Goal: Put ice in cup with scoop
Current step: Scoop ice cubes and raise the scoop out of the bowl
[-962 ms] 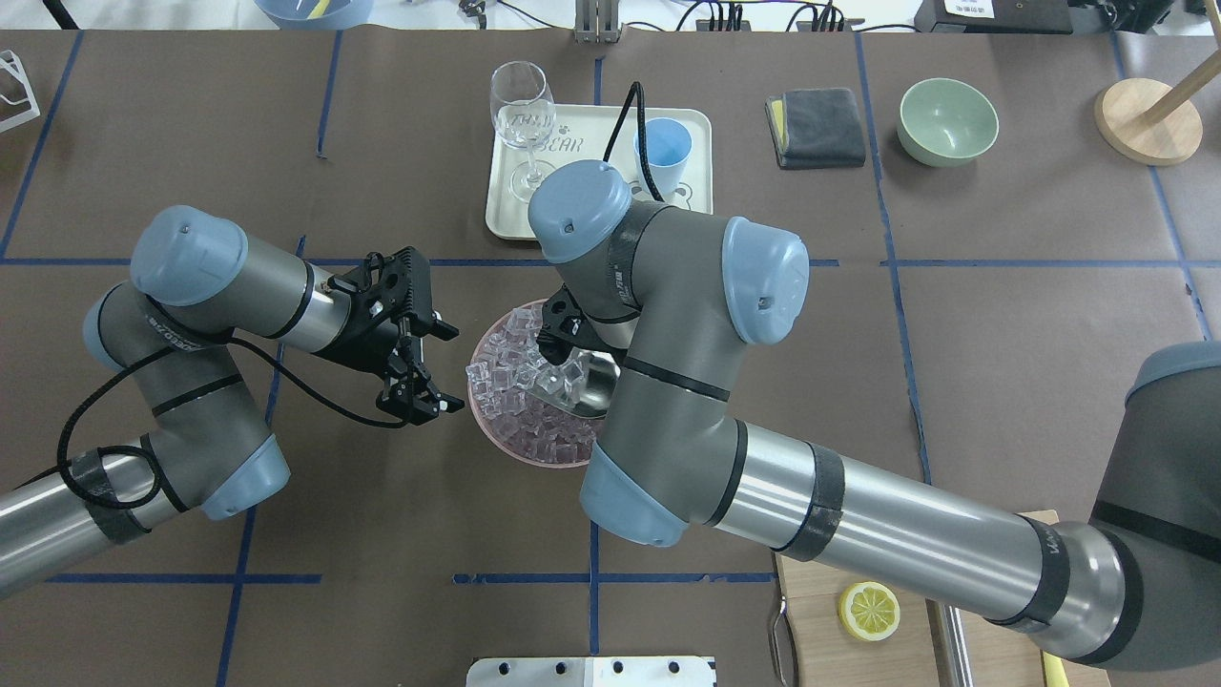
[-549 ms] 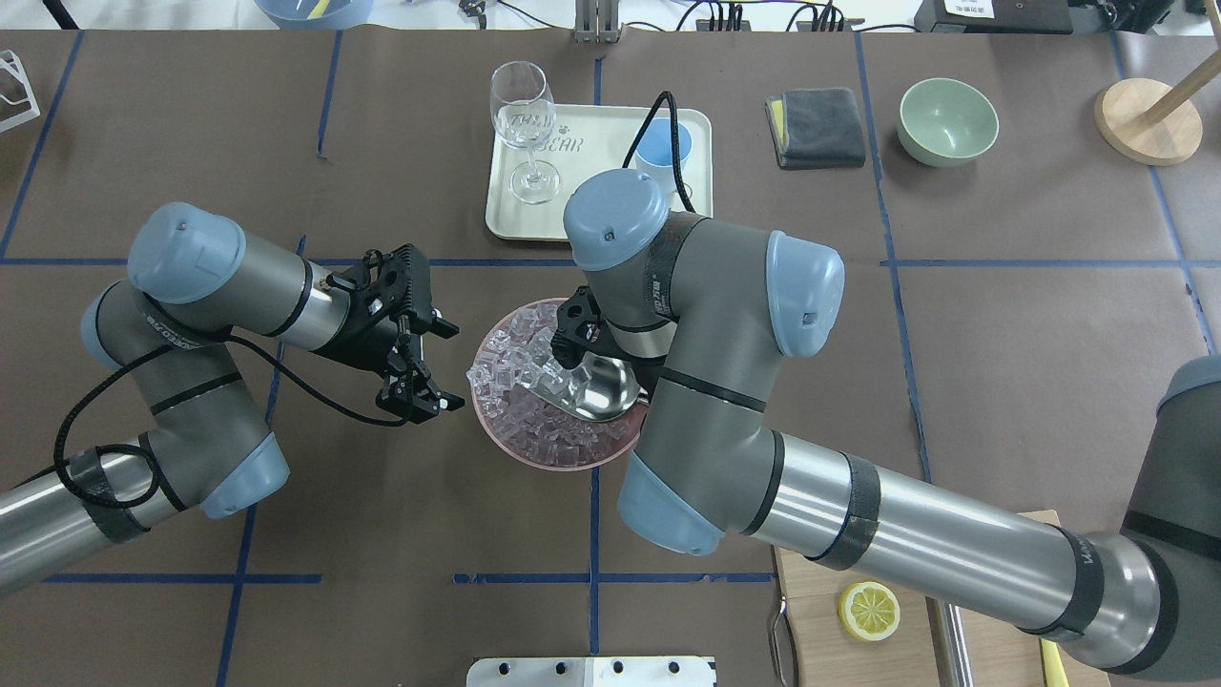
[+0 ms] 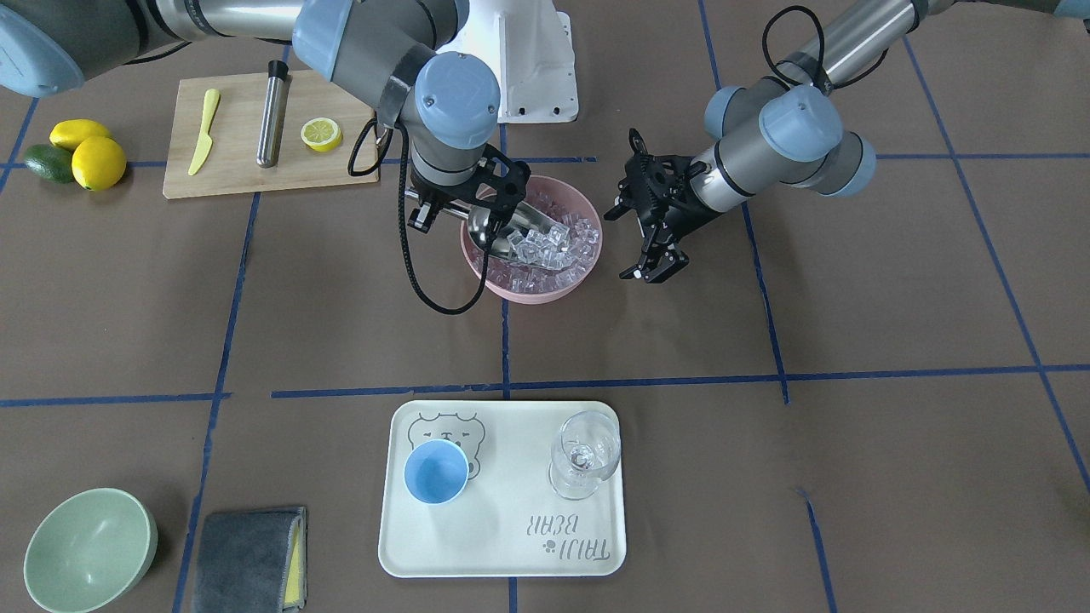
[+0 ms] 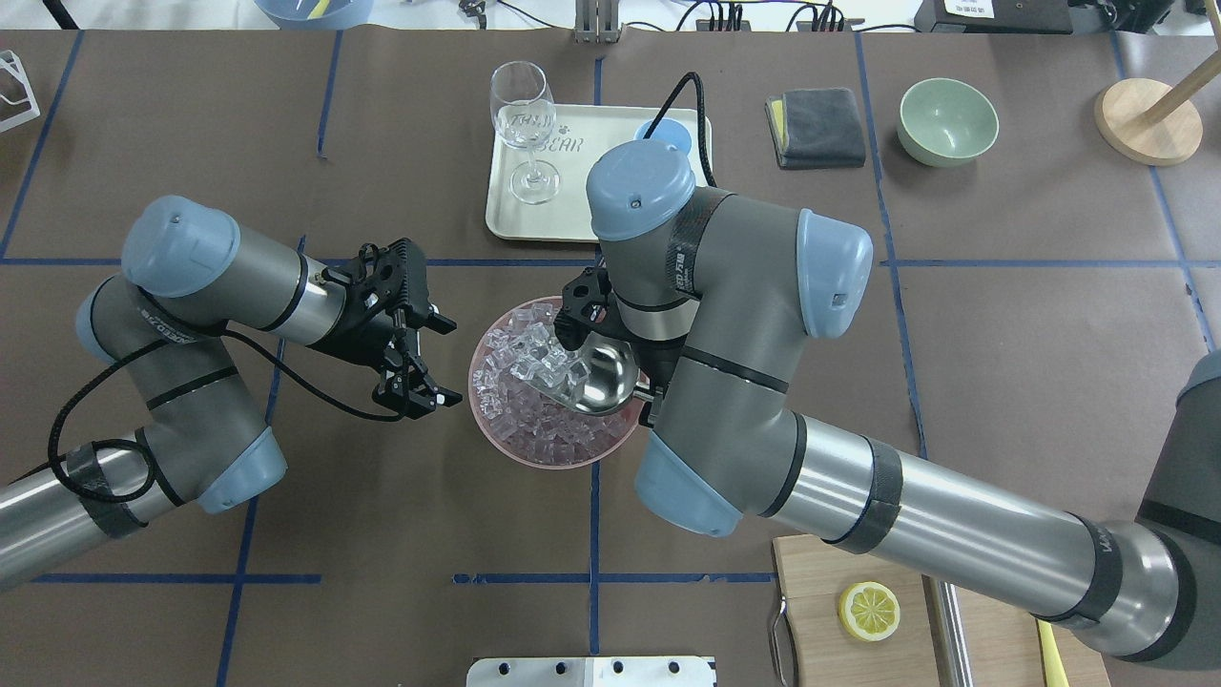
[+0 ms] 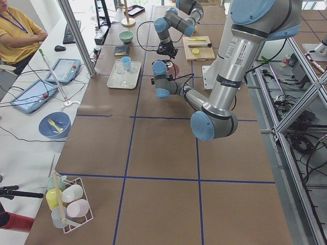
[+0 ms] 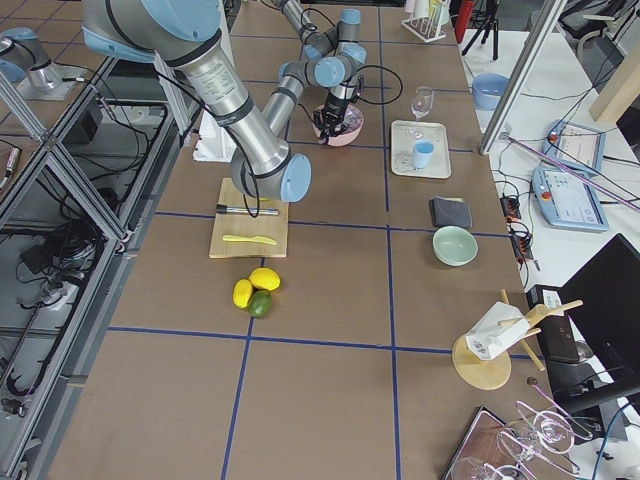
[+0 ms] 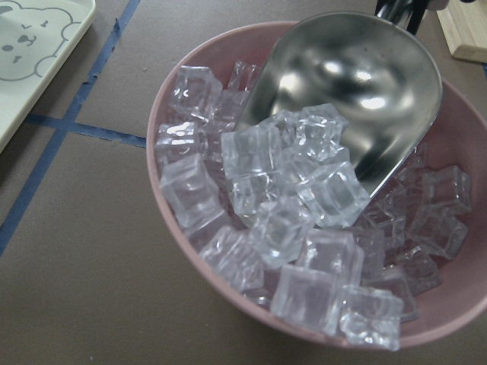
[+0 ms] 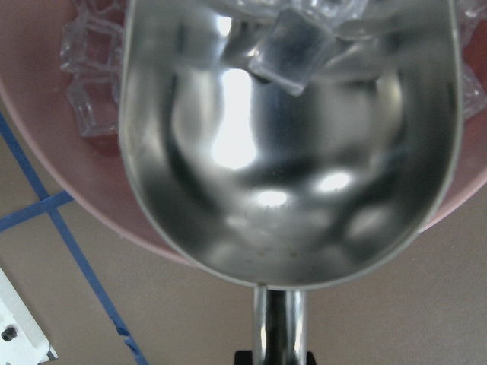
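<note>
Ice (image 7: 289, 220) fills pink bowl (image 7: 464, 129), some in scoop (image 7: 358, 68) right claw (image 3: 456, 207) grips; left claw (image 4: 437, 361) wide

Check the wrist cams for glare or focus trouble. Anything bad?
Right wrist view: the scoop fills the frame, soft-focused, with a blown-out white highlight in its trough and smeared reflections around it. Left wrist view: the ice is sharp, the scoop shows only small specular spots, and the pink bowl is evenly lit.
</note>
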Controlling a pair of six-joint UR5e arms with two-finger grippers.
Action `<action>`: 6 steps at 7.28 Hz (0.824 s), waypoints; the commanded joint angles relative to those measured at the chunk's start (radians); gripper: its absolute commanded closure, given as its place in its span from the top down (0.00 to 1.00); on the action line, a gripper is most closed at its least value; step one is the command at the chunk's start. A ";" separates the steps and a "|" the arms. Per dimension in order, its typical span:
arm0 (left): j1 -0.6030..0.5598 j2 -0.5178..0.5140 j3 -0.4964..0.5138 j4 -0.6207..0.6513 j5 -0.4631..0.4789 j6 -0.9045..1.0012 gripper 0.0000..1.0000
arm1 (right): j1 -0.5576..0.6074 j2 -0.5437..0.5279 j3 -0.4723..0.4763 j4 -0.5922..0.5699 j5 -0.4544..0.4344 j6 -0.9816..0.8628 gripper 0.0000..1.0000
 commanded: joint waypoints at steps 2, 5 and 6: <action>-0.010 0.003 0.000 0.002 -0.005 0.000 1.00 | 0.032 -0.056 0.075 0.021 0.060 0.012 0.00; -0.018 0.018 -0.009 0.000 -0.025 0.000 1.00 | 0.044 -0.099 0.106 0.111 0.111 0.063 0.00; -0.018 0.020 -0.009 0.000 -0.025 0.000 1.00 | 0.049 -0.134 0.149 0.114 0.113 0.066 0.00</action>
